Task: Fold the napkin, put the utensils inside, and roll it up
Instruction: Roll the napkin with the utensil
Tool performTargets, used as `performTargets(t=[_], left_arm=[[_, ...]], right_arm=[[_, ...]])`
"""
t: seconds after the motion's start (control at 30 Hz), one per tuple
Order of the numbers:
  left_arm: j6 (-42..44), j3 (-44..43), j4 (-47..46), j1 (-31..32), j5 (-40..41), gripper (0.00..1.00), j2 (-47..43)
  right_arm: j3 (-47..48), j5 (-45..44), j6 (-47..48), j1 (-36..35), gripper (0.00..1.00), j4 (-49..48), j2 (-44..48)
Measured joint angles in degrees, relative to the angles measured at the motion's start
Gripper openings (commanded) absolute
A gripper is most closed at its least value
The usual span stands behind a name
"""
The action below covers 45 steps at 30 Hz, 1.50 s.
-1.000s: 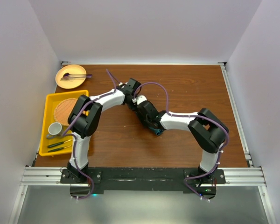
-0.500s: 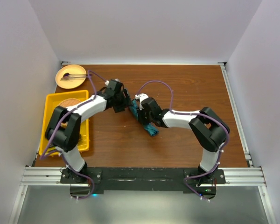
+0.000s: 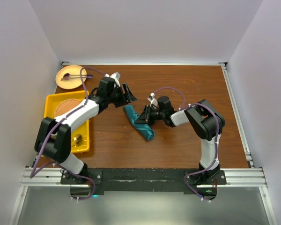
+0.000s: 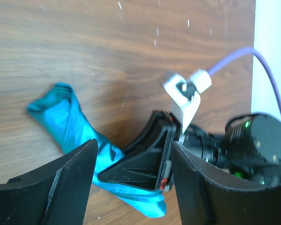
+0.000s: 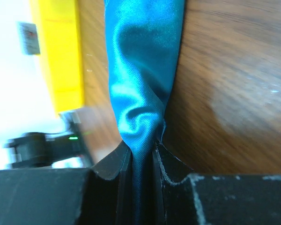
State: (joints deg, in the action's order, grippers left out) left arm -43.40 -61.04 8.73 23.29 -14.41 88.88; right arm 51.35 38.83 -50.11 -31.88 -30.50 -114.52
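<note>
Brown wood-grain table (image 3: 192,89) fills the floor of a white-walled booth, with both arm bases bolted along its 6 o'clock edge.

At the table's 9 o'clock edge lies a yellow tray (image 3: 50,101) holding a round tan coaster (image 3: 65,107). The left arm crosses over the tray's near half.

Dead centre on the table lies the napkin (image 3: 139,126). It is a teal satin cloth gathered into a long, narrow, twisted bundle running from 11 o'clock to 5 o'clock. The left wrist view shows its far end (image 4: 61,115) flat on the wood, rumpled and loose.

At the 10 o'clock corner sits a tan plate (image 3: 71,77) with a thin purple-ended utensil (image 3: 76,75) across it.

The left gripper (image 3: 129,93) hovers just beyond the napkin's 11 o'clock end. Its jaws are spread wide with nothing between them, and in its own camera (image 4: 133,145) the two black fingers frame the scene below.

The right gripper (image 3: 142,117) reaches in from 3 o'clock, lying low along the table. Its jaws are pressed together on the middle of the napkin. The right wrist view (image 5: 141,150) shows glossy cloth (image 5: 143,56) squeezed into a tight pleat between the two finger pads.

A white camera bracket (image 4: 182,93) with a purple cable (image 4: 239,58) sits on top of that wrist.

A small grey tag (image 5: 30,37) at 10 o'clock in the right wrist view is too blurred to read.
</note>
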Motion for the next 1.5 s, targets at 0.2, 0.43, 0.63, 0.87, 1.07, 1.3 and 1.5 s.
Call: performTargets(t=[0.2, 0.43, 0.63, 0.87, 1.07, 1.3, 1.5], left_arm=[[-0.87, -0.04, -4.66, 1.29, -6.69, 0.68, 8.98], [-4.02, -0.74, -14.16, 3.15, -12.74, 0.68, 15.17], [-5.64, -2.29, -20.70, 3.63, -14.58, 0.67, 18.75], [-6.58, -4.42, -24.90, 3.87, -14.60, 0.66, 22.93], [-6.38, -6.05, -24.30, 3.87, -12.96, 0.66, 25.66], [-5.25, -7.87, -23.76, 3.87, -11.47, 0.66, 27.87], [-5.01, -8.22, -23.65, 3.87, -11.04, 0.66, 28.39]], right_arm=[[-5.16, 6.93, -8.28, 6.29, 0.06, -13.88, -3.87], [-5.38, 9.46, -5.03, 10.91, 0.14, -12.94, -4.22], [-3.54, 10.95, 0.57, 11.78, 0.18, -7.91, -4.22], [-1.03, 11.69, 6.25, 12.22, 0.33, 0.20, -3.06], [0.55, 11.34, 10.93, 12.66, 0.45, 7.80, -0.50], [1.40, 6.45, 18.14, 12.72, 0.50, 18.51, 4.39], [1.42, -0.66, 25.18, 12.81, 0.54, 29.07, 10.01]])
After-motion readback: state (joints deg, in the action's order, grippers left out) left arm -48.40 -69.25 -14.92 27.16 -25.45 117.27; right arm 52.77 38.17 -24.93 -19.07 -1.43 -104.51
